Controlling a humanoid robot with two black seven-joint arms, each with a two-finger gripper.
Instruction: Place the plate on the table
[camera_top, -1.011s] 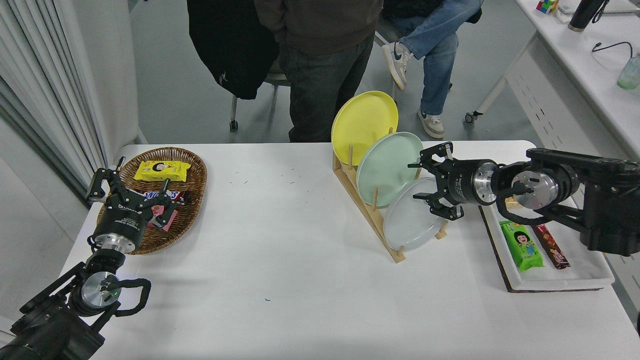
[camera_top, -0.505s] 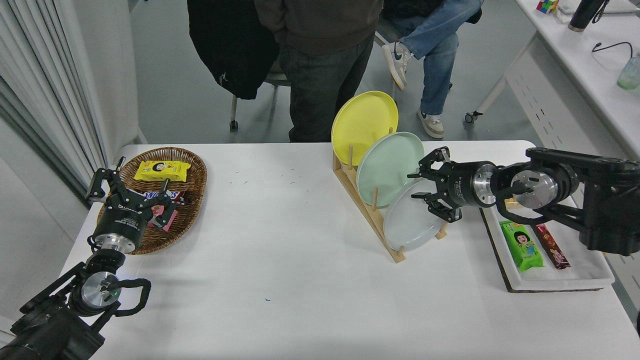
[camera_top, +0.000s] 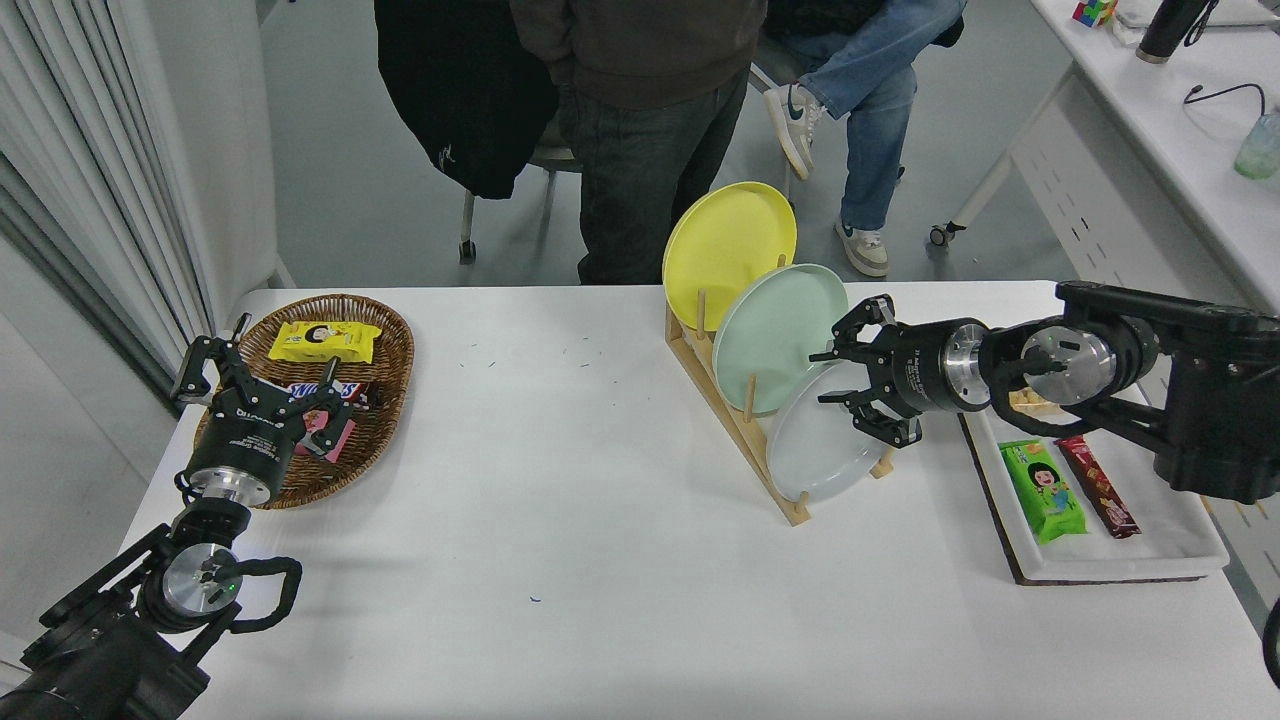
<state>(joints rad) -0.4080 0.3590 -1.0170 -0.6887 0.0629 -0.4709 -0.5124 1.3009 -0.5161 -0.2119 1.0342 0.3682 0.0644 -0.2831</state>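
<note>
The pale grey plate (camera_top: 815, 443) stands on edge in the front slot of a wooden rack (camera_top: 735, 420), in front of a mint green plate (camera_top: 775, 335) and a yellow plate (camera_top: 725, 245). My right gripper (camera_top: 848, 385) is open at the grey plate's upper right rim, one finger above it and one in front of its face, closed on nothing. The white table (camera_top: 560, 500) lies below. My left gripper (camera_top: 255, 385) is open, parked at the lower left over a wicker basket.
The wicker basket (camera_top: 385, 345) with snack packs sits at the left. A white tray (camera_top: 1140, 560) with a green pack and a brown bar sits at the right, under my right arm. People stand and sit beyond the far edge.
My right gripper has moved slightly left and closer onto the grey plate's upper rim. The plates and the left arm have not moved.
</note>
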